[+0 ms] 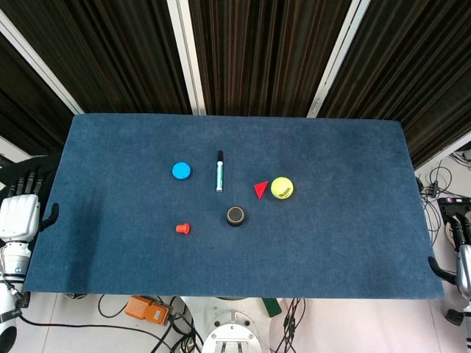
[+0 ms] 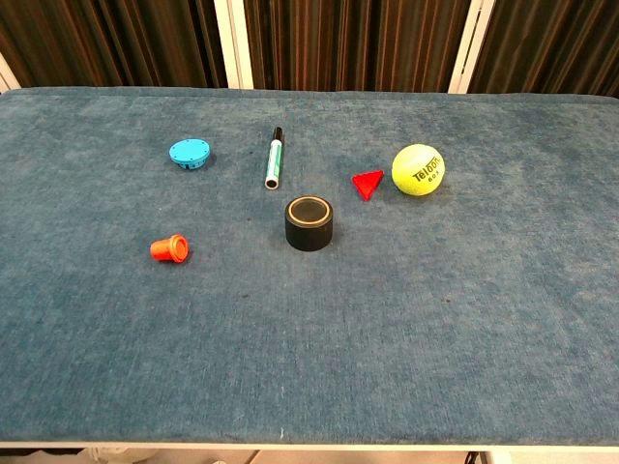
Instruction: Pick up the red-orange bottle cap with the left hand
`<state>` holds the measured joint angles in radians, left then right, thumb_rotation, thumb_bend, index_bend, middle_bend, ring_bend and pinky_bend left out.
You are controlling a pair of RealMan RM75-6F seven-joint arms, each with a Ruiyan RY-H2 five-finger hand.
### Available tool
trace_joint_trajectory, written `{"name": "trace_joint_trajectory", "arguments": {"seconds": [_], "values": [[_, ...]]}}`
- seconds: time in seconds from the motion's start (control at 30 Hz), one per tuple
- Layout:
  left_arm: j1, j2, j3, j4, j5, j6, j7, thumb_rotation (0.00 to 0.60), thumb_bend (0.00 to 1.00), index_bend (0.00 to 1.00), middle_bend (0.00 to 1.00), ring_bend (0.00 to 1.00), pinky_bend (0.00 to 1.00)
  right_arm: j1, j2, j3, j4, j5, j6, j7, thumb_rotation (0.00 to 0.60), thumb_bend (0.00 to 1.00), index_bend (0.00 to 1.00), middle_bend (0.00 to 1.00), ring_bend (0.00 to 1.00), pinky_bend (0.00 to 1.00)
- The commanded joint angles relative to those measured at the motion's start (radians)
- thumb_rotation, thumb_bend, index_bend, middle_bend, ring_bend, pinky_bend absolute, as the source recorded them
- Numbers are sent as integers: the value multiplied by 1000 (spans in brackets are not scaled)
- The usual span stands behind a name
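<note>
The red-orange bottle cap (image 1: 182, 229) lies on its side on the blue table cloth, left of centre and toward the front; the chest view shows the same cap (image 2: 170, 248) at the left. My left hand (image 1: 19, 215) hangs off the table's left edge, well left of the cap, fingers straight and apart, holding nothing. My right hand (image 1: 459, 246) sits beyond the right edge, partly cut off by the frame, fingers extended and empty. Neither hand appears in the chest view.
A blue disc (image 1: 181, 170), a marker pen (image 1: 219, 170), a black round cap (image 1: 236, 215), a red triangle (image 1: 260, 190) and a yellow tennis ball (image 1: 282, 187) lie across the middle of the table (image 1: 353, 243). Cables and an orange box (image 1: 147, 309) lie on the floor in front.
</note>
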<state>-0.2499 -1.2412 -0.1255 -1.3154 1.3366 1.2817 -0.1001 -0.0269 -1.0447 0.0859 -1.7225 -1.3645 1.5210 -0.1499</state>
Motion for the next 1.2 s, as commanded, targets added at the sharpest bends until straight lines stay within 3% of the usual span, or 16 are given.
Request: {"name": "trace_joint_trajectory", "arguments": {"seconds": [0.03, 0.53, 0.93, 1.2], "values": [[-3, -2, 0, 4, -3, -7, 0, 600, 416, 104, 0, 0, 121, 2, 0, 1, 1, 0, -3, 0, 600, 403, 167, 135, 59, 0], [-5, -7, 15, -23, 32, 7, 15, 600, 362, 104, 0, 0, 121, 2, -1, -3, 4, 1, -6, -9, 600, 403, 171, 135, 59, 0], [-62, 0, 109, -135, 203, -67, -97, 600, 345, 104, 0, 0, 121, 10, 3, -2, -3, 13, -28, -6, 600, 403, 169, 135, 59, 0], [-120, -52, 93, -213, 142, -165, 91, 600, 308, 111, 0, 0, 121, 15, 0, -3, -5, 18, -34, -14, 600, 403, 168, 135, 59, 0]]}}
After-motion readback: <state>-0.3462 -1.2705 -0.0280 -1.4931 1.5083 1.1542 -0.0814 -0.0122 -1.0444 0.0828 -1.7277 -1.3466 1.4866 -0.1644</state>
